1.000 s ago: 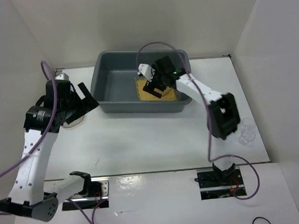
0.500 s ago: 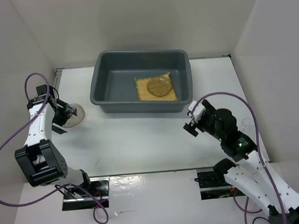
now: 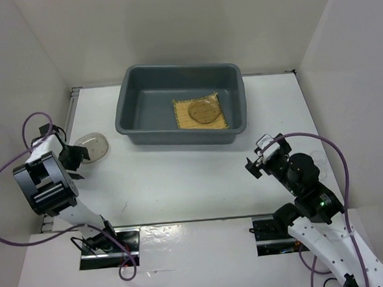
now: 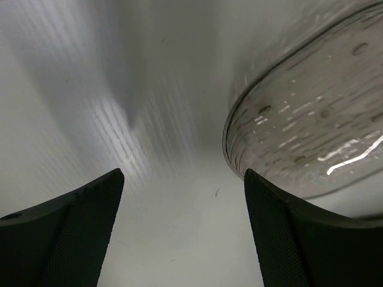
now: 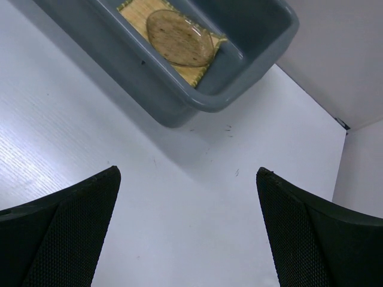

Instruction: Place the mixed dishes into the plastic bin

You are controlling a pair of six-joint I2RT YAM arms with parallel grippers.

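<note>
The dark grey plastic bin stands at the back middle. The tan woven mat lies flat inside it with a clear round plate on top; both also show in the right wrist view, mat and plate. A clear bowl sits on the table left of the bin, large in the left wrist view. My left gripper is open and empty just beside the bowl. My right gripper is open and empty over bare table near the bin's right front. A small clear cup shows faintly behind the right arm.
White walls close in on the left, back and right. The left arm is folded tight against the left wall. The bin's front wall lies ahead of my right gripper. My left gripper hovers low over the table.
My right gripper has pulled out of the bin and back to the near right, leaving the plate on the mat. My left gripper has swung left and down beside the bowl.
</note>
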